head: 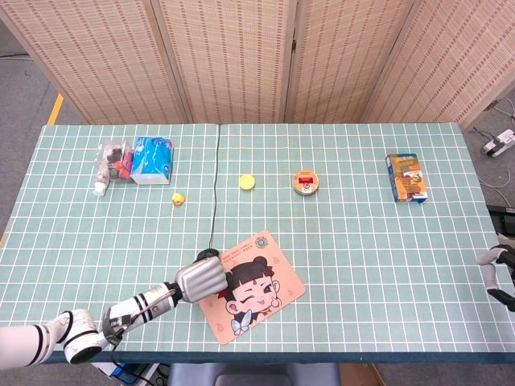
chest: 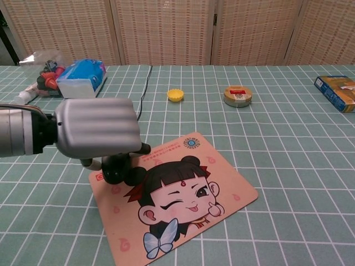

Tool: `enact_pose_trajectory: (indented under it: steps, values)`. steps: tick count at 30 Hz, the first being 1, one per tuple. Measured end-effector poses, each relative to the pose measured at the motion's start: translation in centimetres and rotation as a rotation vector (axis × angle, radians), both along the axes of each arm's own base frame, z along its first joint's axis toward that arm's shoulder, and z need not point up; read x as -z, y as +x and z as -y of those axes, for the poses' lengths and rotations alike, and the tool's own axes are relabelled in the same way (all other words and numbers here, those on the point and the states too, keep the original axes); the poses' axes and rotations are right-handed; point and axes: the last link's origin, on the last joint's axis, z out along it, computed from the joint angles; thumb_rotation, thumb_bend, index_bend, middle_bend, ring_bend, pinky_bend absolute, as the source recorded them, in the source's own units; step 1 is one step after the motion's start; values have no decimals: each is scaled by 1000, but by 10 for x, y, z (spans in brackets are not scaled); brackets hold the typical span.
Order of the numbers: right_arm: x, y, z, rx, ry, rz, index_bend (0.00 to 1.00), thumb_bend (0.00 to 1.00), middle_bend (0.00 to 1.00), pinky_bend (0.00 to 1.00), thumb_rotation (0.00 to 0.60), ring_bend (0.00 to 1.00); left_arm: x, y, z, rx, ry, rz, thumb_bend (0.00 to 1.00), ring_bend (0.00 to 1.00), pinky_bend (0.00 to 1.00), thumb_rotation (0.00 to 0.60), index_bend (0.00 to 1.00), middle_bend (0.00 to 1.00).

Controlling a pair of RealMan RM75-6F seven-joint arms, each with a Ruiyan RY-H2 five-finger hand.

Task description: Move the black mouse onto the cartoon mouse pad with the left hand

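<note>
My left hand (head: pixel 201 279) (chest: pixel 97 128) grips the black mouse (chest: pixel 117 167) (head: pixel 208 256), which shows mostly beneath the closed fingers. The mouse hangs over the far left corner of the cartoon mouse pad (head: pixel 256 290) (chest: pixel 183 205), a peach pad with a winking girl's face. Whether the mouse touches the pad cannot be told. Its black cable (head: pixel 215 185) (chest: pixel 142 91) runs straight back across the table. My right hand (head: pixel 500 272) lies at the table's far right edge, holding nothing; its fingers are partly cut off by the frame.
A blue tissue pack (head: pixel 151 159) and a bag of small items (head: pixel 113 163) sit back left. A small yellow duck (head: pixel 178 198), a yellow cap (head: pixel 246 182), a round tin (head: pixel 306 182) and a blue box (head: pixel 406 177) lie along the back.
</note>
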Motion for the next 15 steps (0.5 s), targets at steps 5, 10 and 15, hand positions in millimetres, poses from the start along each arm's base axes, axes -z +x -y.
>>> enact_pose_trajectory:
  steps: [5,10,15]
  values:
    - [-4,-1,-2,-1,-15,6,515,307,474,597,600,447,9,16,3,-4,-15,16,111,1000,1000,600,619,1000]
    - [-7,-2,-4,-3,-26,13,515,307,474,597,600,447,19,28,5,-19,-39,34,110,1000,1000,600,619,1000]
    - [-9,-3,-4,-1,-39,16,505,306,474,597,600,447,29,38,7,-16,-50,38,110,1000,1000,600,621,1000]
